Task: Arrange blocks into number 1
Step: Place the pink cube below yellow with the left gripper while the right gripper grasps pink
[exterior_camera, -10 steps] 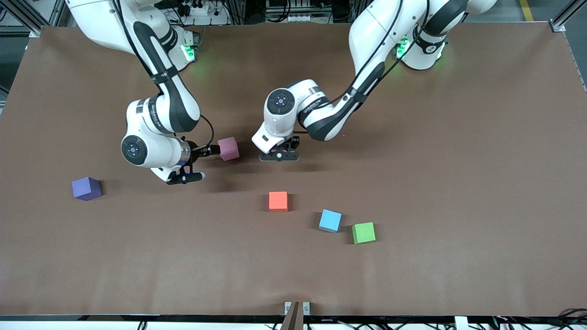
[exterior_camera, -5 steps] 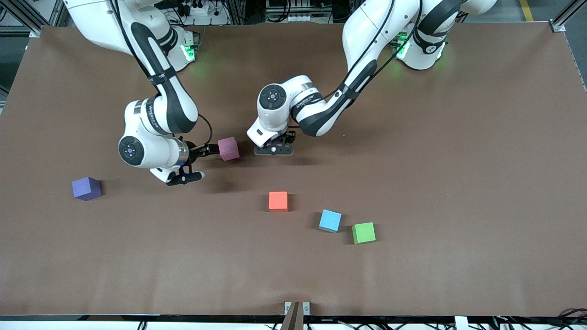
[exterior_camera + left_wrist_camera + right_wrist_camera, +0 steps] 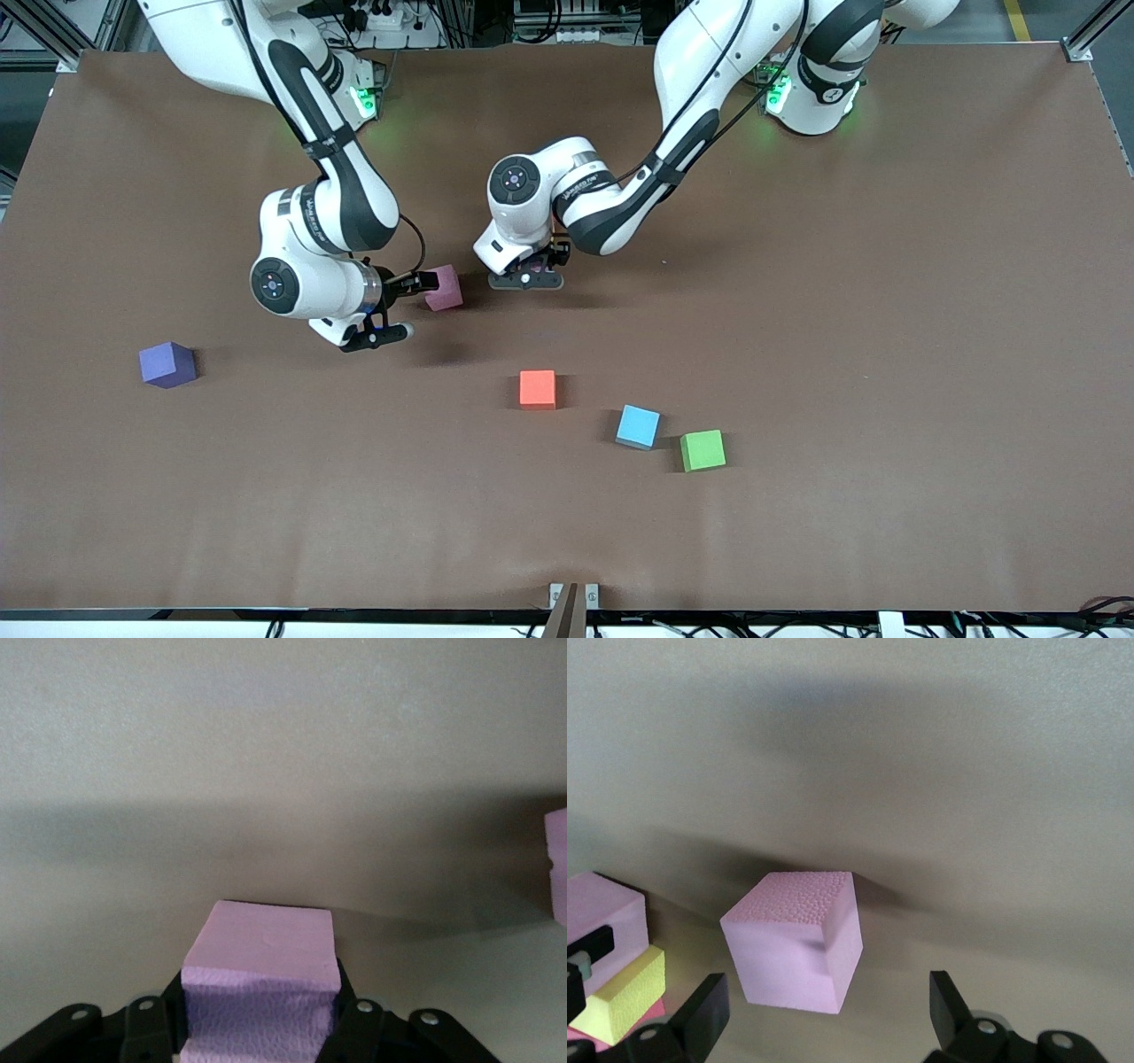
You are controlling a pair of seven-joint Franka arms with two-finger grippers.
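**Entry: two pink blocks, two grippers close together. Hazards.**

- **Left gripper** (image 3: pixel 529 273): pinching a pink block (image 3: pixel 263 970) between its fingers, low over the middle of the table. The foam looks slightly squeezed at the grip.
- **Right gripper** (image 3: pixel 824 1020): spread wide and holding nothing. A second pink block (image 3: pixel 442 288) rests on the table just ahead of its fingers (image 3: pixel 700 1014), and sits closer to one finger than to the other.
- **Other blocks by the left gripper:** the right wrist view shows a yellow block (image 3: pixel 625 996) beside the held block. A reddish edge shows under the yellow one, possibly the dark red block, but too little shows to be sure.
- **Unused blocks:** orange block (image 3: pixel 537 388), light blue block (image 3: pixel 638 426), green block (image 3: pixel 702 449) and purple block (image 3: pixel 166 364), all nearer the front camera and well apart from the work.

**Risks, as judged:**
1. The off-centre approach could make one right finger push the loose block or spin it before the other finger meets it.
2. The grippers work near each other, so either one advancing could strike the other or the block it holds.
3. Lowering the held block could knock the yellow one and spoil the line of the "1".
4. Squeezed foam may spring or stick on release, leaving the block skewed.
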